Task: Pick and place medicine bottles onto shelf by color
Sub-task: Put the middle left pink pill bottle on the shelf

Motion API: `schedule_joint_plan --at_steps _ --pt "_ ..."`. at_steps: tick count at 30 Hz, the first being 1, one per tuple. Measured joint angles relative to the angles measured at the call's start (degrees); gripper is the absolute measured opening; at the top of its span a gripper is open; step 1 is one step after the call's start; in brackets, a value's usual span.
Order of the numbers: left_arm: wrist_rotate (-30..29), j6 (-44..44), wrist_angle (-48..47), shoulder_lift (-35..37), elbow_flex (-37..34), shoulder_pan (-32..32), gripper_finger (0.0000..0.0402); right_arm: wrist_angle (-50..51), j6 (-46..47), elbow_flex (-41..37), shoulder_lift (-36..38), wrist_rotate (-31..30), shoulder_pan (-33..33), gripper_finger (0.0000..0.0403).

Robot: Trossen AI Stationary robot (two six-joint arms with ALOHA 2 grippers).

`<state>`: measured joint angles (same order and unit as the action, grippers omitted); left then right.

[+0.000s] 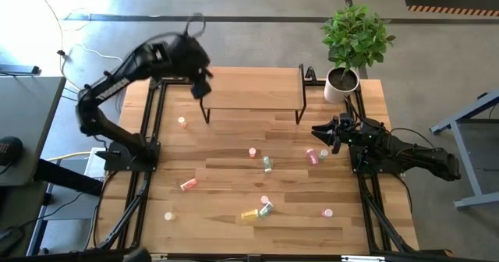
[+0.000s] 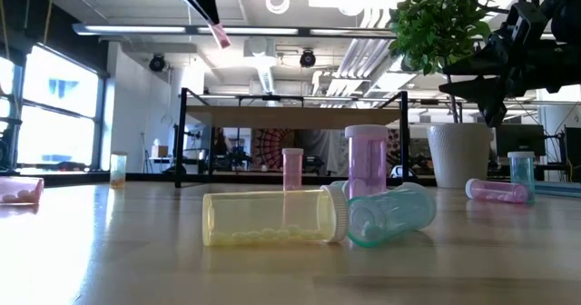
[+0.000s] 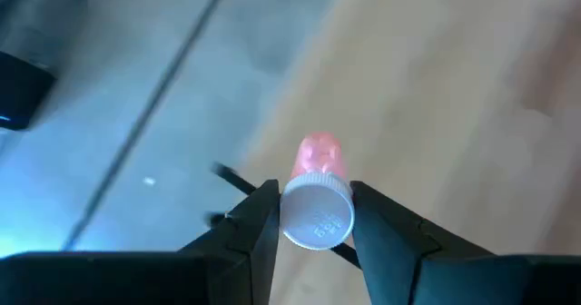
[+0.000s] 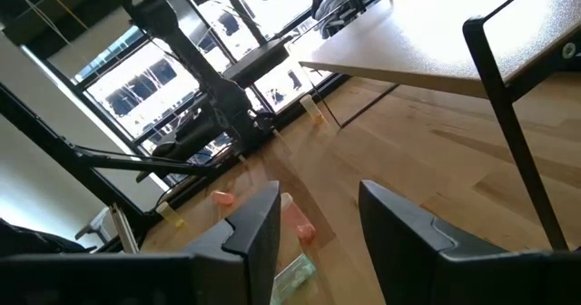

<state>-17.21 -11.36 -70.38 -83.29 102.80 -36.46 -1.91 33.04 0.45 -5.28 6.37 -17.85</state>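
Observation:
My left gripper (image 1: 204, 86) is above the left end of the shelf (image 1: 253, 90), shut on a pink medicine bottle (image 3: 318, 160) with a white cap; the bottle also shows in the low view (image 2: 221, 34). My right gripper (image 1: 321, 132) is open and empty at the table's right, raised above the table near a pink bottle (image 1: 313, 157) and a green bottle (image 1: 323, 154). Several more bottles stand or lie on the tabletop, among them a yellow one (image 2: 268, 219) and a green one (image 2: 390, 214) on their sides. The shelf top is bare. My left gripper pinches the pink bottle at its white cap end (image 3: 316, 216) between its two fingers, which stand on either side of the cap. The fingers come from above, and the body points away from them, slanting downward (image 2: 221, 34). The bottle is lifted clear, high above the shelf.
A potted plant in a white pot (image 1: 341, 83) stands at the shelf's right end. Loose bottles are scattered over the middle and near part of the table, such as a red-orange one (image 1: 189, 184) and a pink one (image 1: 327, 213).

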Motion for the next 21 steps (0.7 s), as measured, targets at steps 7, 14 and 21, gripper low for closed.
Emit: schedule_joint_plan --at_steps 7,14,21 --pt "0.11 -7.61 -0.07 -9.31 13.62 -8.04 0.0115 0.01 0.01 0.00 0.00 0.01 0.02 0.0142" --pt "7.29 -8.37 -3.25 -16.93 19.19 -11.12 0.0115 0.00 0.00 0.02 0.00 0.02 0.01 0.0142" --pt "10.08 -7.25 -10.78 -23.30 19.22 -10.65 0.0115 0.00 0.00 0.02 0.00 0.00 0.02 0.0142"
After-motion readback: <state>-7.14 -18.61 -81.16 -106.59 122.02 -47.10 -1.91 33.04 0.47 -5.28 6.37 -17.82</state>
